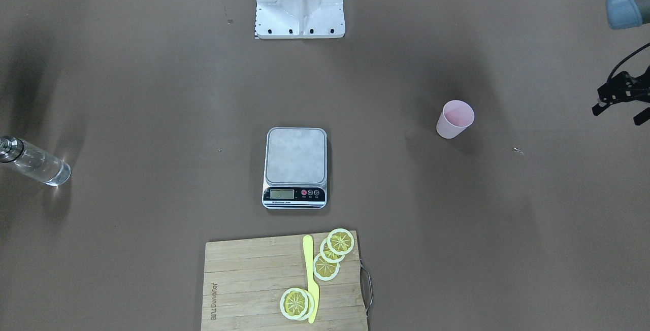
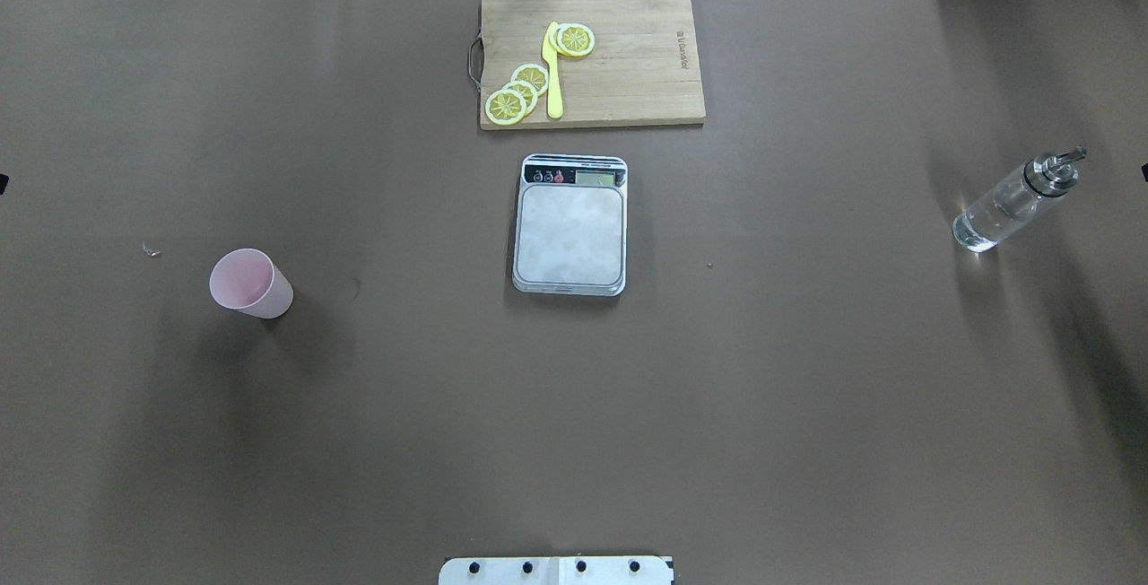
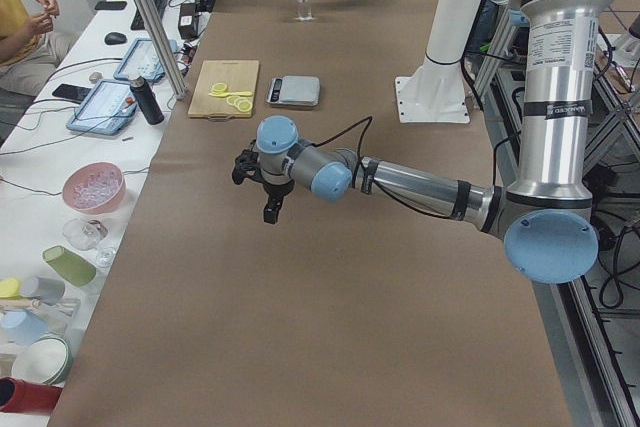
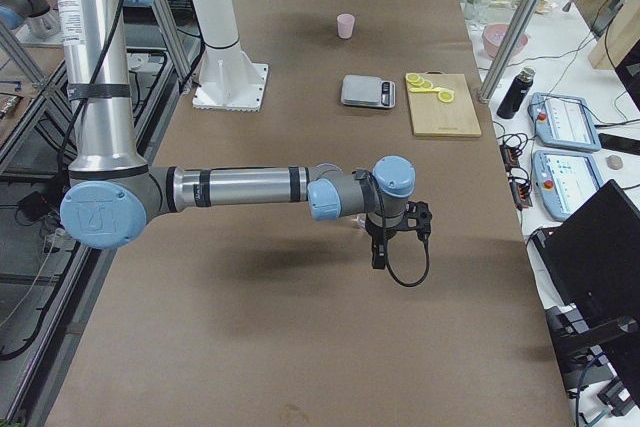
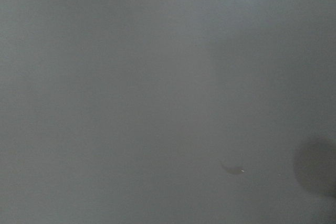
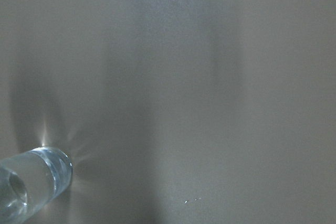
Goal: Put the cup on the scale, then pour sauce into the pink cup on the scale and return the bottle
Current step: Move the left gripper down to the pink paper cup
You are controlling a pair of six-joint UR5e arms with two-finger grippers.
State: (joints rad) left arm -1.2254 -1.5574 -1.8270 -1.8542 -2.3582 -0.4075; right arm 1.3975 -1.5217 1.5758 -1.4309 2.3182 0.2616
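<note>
my left claw, open and empty, is three o'clock of the cup from the front; i could knock it over. right claw: can't tell.

bottle lower-left corner, upright; clear liquid inside; brown table

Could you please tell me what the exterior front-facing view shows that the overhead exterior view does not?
Only the front-facing view shows the left arm's black pincer, open, apart from the pale pink plastic cup. Only the overhead view shows the silver metal spout of the clear glass bottle, cropped at the other view's edge. Both show the cup upright on the brown table, the bare grey steel scale, and the wooden cutting board with lemon slices and a yellow knife.
</note>
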